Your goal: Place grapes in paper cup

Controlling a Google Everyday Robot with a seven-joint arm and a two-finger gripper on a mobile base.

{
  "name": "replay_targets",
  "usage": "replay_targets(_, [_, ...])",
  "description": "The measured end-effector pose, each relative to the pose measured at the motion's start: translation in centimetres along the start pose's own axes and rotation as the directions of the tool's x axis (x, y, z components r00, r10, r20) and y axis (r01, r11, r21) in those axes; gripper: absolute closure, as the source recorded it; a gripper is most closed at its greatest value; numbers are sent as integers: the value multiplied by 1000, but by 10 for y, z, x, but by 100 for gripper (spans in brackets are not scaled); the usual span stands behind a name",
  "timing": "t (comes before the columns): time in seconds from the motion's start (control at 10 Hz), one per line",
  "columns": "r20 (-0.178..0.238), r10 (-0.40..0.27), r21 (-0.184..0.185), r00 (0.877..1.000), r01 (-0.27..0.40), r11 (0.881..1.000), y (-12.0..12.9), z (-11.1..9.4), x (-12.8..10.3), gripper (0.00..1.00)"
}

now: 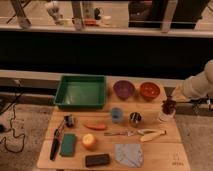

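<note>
The white paper cup (166, 118) stands upright near the right edge of the wooden table (165, 155). The dark reddish-purple grapes (169, 106) are right above the cup's rim, at its mouth. My gripper (170, 101) reaches in from the right on a pale arm and is starting to open on the grapes directly over the cup. Whether the grapes touch the rim is unclear.
A green tray (81, 91) sits at the back left, with a purple bowl (124, 89) and an orange bowl (149, 90) at the back. A blue cup (117, 115) and a metal cup (135, 118) stand mid-table. A carrot, cutlery, a banana, an orange, a sponge and a cloth lie in front.
</note>
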Motion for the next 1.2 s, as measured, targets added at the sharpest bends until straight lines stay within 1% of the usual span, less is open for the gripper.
replay_targets(0.1, [0,0,0,1000,0,1000,0,0,0,72])
replay_targets(0.3, [1,1,-1,1000,-1,1000,0,1,0,54])
replay_targets(0.4, [1,1,-2,1000,-1,1000,0,1,0,42])
replay_targets(0.6, [1,1,-2,1000,-1,1000,0,1,0,25])
replay_targets(0.7, [1,1,-1,1000,-1,1000,0,1,0,20])
replay_targets(1.2, [1,1,-1,1000,-1,1000,0,1,0,20])
